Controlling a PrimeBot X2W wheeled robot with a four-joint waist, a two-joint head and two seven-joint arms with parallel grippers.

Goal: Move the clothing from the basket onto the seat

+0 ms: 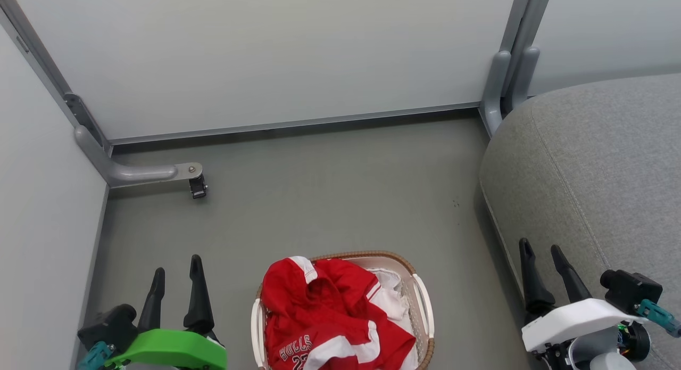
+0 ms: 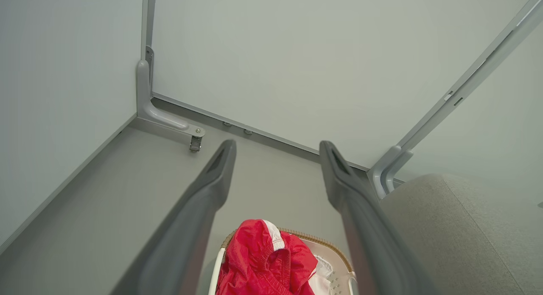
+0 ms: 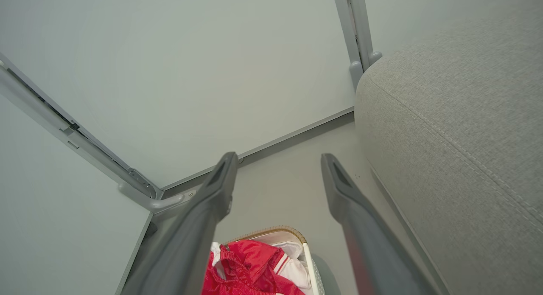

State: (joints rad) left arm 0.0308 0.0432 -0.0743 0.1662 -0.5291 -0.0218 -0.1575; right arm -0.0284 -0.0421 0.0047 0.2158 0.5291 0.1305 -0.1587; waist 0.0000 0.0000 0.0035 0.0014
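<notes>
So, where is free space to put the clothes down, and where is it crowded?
The seat is bare grey fabric on top, from its rounded corner back along the seam. The floor between the basket and the wall panel is bare too, except a caster at the left. Crowded: the basket, heaped with the clothing.

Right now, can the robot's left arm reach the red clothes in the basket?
Probably yes. The left pincer is open and holding nothing, the red clothes lie heaped in the open basket just beside it, and nothing stands between them.
</notes>
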